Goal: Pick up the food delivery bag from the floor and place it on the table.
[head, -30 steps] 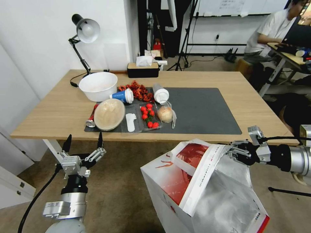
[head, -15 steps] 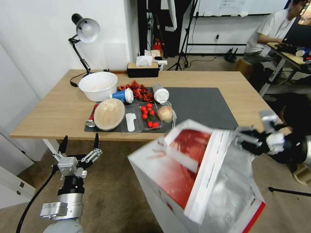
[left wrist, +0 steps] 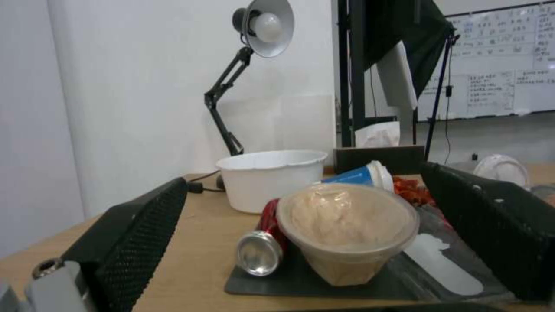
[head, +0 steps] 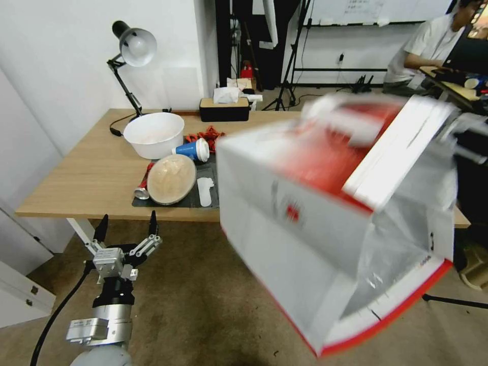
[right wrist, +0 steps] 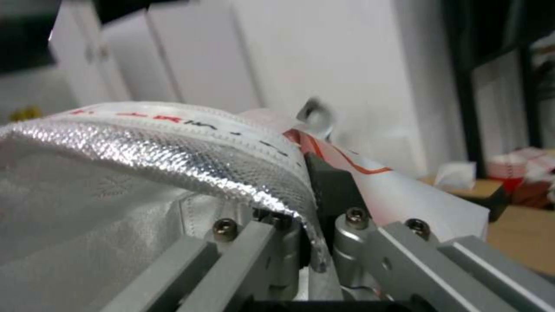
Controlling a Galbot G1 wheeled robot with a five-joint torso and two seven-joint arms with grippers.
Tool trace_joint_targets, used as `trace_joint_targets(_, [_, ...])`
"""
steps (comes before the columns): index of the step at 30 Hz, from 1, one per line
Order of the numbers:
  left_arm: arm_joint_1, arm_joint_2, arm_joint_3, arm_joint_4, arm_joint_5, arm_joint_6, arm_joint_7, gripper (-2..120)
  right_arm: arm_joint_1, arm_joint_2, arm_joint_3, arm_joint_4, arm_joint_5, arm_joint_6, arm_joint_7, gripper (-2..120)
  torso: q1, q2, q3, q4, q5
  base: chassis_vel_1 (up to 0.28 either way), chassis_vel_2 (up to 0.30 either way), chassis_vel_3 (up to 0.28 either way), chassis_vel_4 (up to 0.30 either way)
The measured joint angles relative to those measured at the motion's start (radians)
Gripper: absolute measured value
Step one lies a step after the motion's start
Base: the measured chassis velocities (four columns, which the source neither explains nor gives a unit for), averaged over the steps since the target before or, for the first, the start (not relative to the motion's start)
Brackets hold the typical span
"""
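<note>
The food delivery bag (head: 325, 218), boxy, white with a red print and red bottom edge, hangs tilted in the air in front of the table (head: 91, 173), hiding its right half. My right gripper (head: 455, 137) is at the bag's upper right corner. In the right wrist view that right gripper (right wrist: 306, 182) is shut on the bag's rim (right wrist: 190, 143), with silver foil lining on one side and the printed outside on the other. My left gripper (head: 127, 227) stands open below the table's front edge at the left, holding nothing; its black fingers (left wrist: 133, 229) frame the tabletop (left wrist: 197, 251).
On the table's left half stand a desk lamp (head: 133, 48), a white bowl (head: 153, 134), a covered bowl (head: 171, 179), a can (head: 143, 189), a blue cup (head: 193, 150) and a tissue box (head: 224, 108). A person sits at a desk at the back right. Bare floor (head: 193, 305) lies below.
The bag has risen from low in front of the table to tabletop height and swung toward me, with the right gripper climbing up and right. The left gripper has barely shifted.
</note>
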State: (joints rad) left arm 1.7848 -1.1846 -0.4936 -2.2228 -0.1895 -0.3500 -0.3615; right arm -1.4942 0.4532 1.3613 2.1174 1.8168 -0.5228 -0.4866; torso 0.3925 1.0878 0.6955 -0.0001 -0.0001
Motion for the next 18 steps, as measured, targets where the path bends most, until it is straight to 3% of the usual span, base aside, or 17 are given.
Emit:
trace_joint_targets(4, [-0.006, -0.001, 0.006, 0.004, 0.001, 0.001, 0.000, 100, 0.024, 0.017, -0.021, -0.026, 0.051, 0.023, 0.098, 0, 0.000, -0.001, 0.000, 0.0002, 0.0004, 0.000, 0.000, 0.000, 0.000])
trace_joint_targets(8, [-0.030, 0.008, 0.024, 0.028, 0.001, 0.006, -0.001, 100, 0.067, 0.069, -0.049, -0.036, 0.126, 0.031, 0.323, 0, 0.000, -0.001, 0.000, -0.0004, 0.0003, 0.000, 0.000, 0.000, 0.000])
trace_joint_targets(9, [-0.030, 0.008, 0.024, 0.028, 0.001, 0.006, -0.001, 100, 0.067, 0.069, -0.049, -0.036, 0.126, 0.031, 0.323, 0, 0.000, -0.001, 0.000, -0.0004, 0.0003, 0.000, 0.000, 0.000, 0.000])
trace_joint_targets(11, [-0.056, 0.026, 0.049, 0.047, -0.005, 0.015, -0.001, 100, 0.090, 0.104, -0.057, -0.022, 0.190, 0.018, 0.500, 0, 0.000, -0.001, 0.000, 0.0005, 0.0002, 0.000, 0.000, 0.000, 0.000])
trace_joint_targets(12, [-0.056, 0.026, 0.049, 0.047, -0.005, 0.015, -0.001, 100, 0.090, 0.104, -0.057, -0.022, 0.190, 0.018, 0.500, 0, 0.000, -0.001, 0.000, 0.0005, 0.0002, 0.000, 0.000, 0.000, 0.000])
trace_joint_targets(14, [-0.096, 0.052, 0.077, 0.071, -0.017, 0.028, -0.001, 100, 0.128, 0.144, -0.065, -0.004, 0.265, 0.002, 0.696, 0, 0.000, -0.001, -0.001, -0.0008, -0.0004, 0.000, 0.000, 0.000, 0.000])
trace_joint_targets(18, [-0.113, 0.069, 0.088, 0.085, -0.023, 0.032, -0.001, 100, 0.173, 0.181, -0.112, -0.008, 0.277, 0.004, 0.807, 0, 0.000, -0.002, -0.001, -0.0002, 0.0002, 0.000, 0.000, 0.000, 0.000])
